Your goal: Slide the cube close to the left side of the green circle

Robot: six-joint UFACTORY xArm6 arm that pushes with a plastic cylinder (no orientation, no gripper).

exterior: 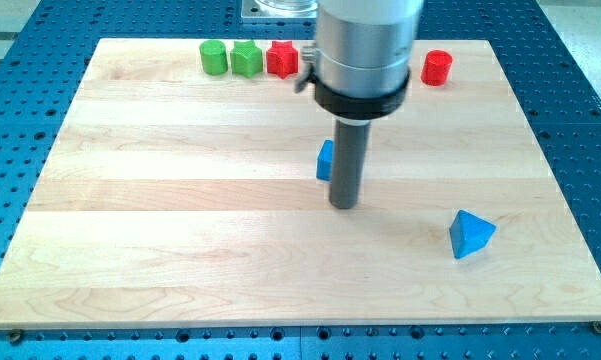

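My tip rests on the wooden board near its middle. A blue cube sits just behind and to the left of the rod, mostly hidden by it, touching or nearly touching the rod. The green circle, a short green cylinder, stands at the view's top left edge of the board, far up and left of the tip and the cube.
A green star-like block and a red star-like block stand in a row right of the green circle. A red cylinder is at the top right. A blue triangle lies at the lower right.
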